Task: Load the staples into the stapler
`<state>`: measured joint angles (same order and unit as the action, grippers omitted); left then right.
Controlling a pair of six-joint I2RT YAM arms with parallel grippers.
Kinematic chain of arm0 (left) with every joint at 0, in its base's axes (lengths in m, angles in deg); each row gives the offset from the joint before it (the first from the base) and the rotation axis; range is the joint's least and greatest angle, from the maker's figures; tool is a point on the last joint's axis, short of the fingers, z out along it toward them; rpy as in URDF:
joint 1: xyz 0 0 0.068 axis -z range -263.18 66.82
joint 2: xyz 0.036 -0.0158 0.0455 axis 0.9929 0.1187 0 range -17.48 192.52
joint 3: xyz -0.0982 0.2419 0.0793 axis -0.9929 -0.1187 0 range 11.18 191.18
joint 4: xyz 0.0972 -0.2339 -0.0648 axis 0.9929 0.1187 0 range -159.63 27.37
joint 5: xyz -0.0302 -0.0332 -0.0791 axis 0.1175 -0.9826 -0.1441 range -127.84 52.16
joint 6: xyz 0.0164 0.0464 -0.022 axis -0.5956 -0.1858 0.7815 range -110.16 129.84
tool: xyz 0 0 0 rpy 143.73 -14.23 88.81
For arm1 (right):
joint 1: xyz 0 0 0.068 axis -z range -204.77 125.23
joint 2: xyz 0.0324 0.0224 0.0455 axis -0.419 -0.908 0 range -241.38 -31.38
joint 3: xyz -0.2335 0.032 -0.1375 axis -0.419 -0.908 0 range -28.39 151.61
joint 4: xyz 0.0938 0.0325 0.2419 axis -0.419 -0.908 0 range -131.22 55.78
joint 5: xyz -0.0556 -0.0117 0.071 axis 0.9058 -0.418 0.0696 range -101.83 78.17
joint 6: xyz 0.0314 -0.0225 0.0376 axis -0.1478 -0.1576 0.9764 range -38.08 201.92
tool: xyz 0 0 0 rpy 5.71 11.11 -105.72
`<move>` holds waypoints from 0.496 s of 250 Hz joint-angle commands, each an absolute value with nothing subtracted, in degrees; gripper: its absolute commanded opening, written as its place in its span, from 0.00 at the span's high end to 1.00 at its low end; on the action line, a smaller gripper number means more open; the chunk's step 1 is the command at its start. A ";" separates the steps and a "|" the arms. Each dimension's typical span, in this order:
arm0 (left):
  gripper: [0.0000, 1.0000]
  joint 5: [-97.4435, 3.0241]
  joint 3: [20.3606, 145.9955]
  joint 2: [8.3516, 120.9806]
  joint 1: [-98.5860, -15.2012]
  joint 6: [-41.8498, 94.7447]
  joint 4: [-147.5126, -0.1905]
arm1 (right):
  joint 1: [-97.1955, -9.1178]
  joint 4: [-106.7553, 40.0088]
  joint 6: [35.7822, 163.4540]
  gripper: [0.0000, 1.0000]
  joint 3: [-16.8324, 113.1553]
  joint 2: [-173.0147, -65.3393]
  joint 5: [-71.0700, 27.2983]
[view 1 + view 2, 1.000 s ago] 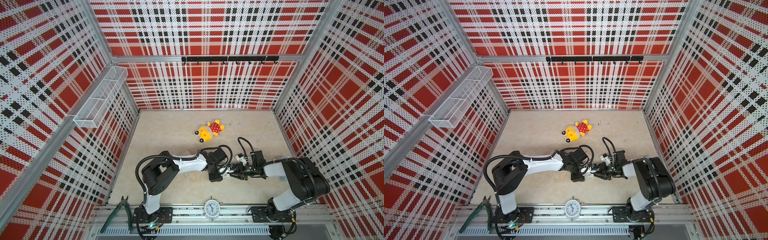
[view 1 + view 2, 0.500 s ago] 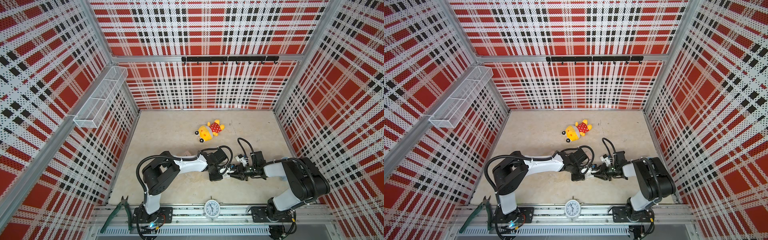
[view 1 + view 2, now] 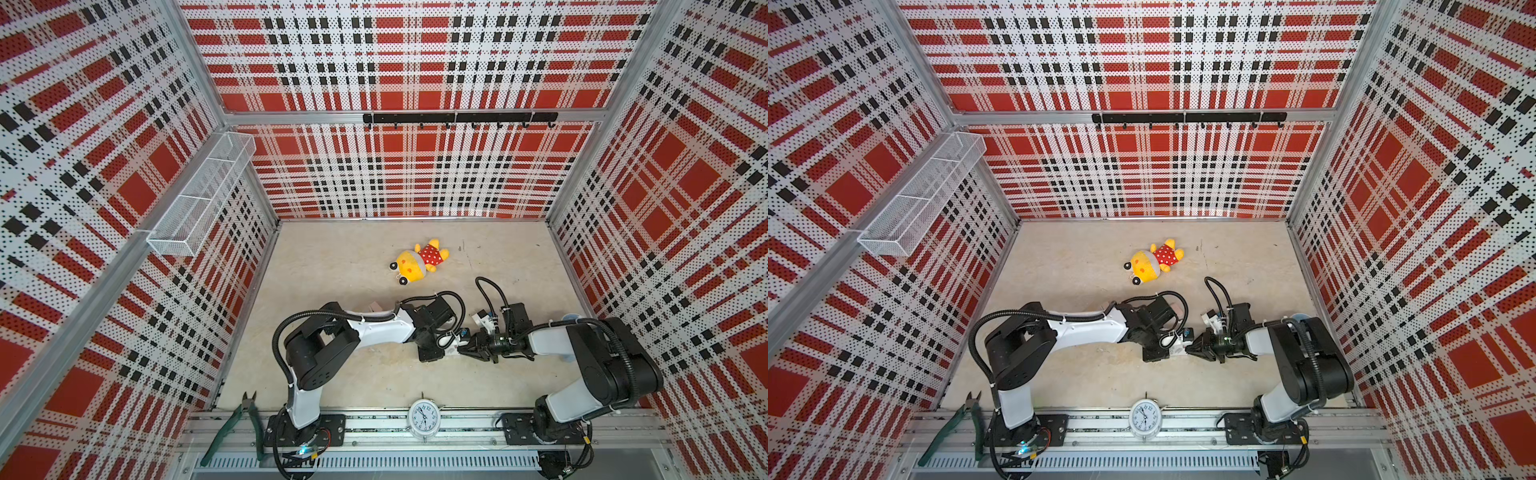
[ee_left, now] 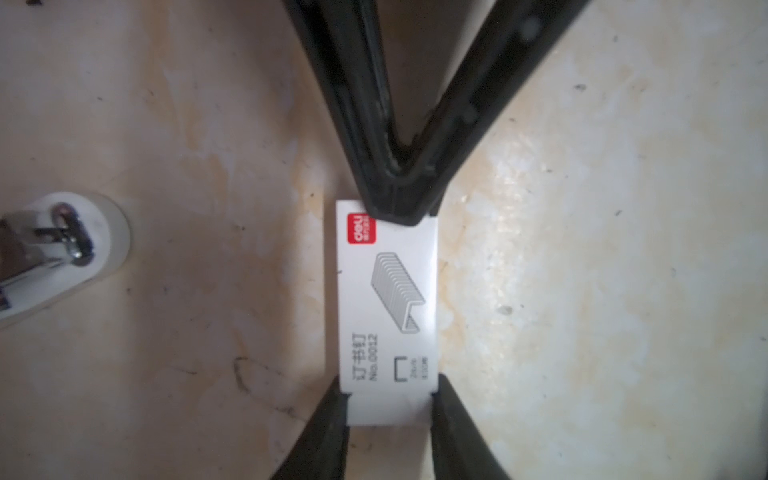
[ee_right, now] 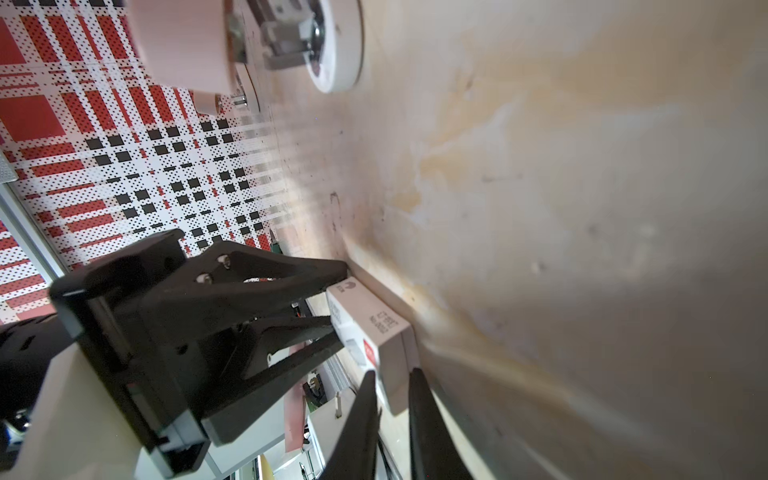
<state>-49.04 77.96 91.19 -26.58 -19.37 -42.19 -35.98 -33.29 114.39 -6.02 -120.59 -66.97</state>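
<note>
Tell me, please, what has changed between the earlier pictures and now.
Both grippers' jaws have narrowed: the left gripper and right gripper stay at the small white box, the left closed on one end, the right not yet closed on the other. The plush toy, clock and pliers lie where they were.

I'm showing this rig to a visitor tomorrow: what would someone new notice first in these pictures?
Loudest are the red, black and white plaid walls boxing in the beige table. Against that, a yellow plush toy in a red polka-dot top lies toward the back. At the middle, the left gripper and right gripper meet at opposite ends of one small white staple box, only the left clamped on it.
</note>
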 commanded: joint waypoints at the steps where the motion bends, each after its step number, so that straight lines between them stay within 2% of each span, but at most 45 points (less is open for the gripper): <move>1: 0.65 -49.74 78.15 92.21 -26.69 -20.13 -41.42 | -35.85 -32.47 113.04 0.85 -5.89 -119.61 -66.15; 75: 0.66 -49.85 78.35 92.39 -26.67 -20.43 -41.18 | -35.85 -31.17 113.73 0.90 -6.02 -119.75 -66.53; 124: 0.66 -50.28 78.57 92.55 -26.76 -20.39 -41.13 | -35.85 -30.07 114.28 0.86 -6.39 -119.00 -67.20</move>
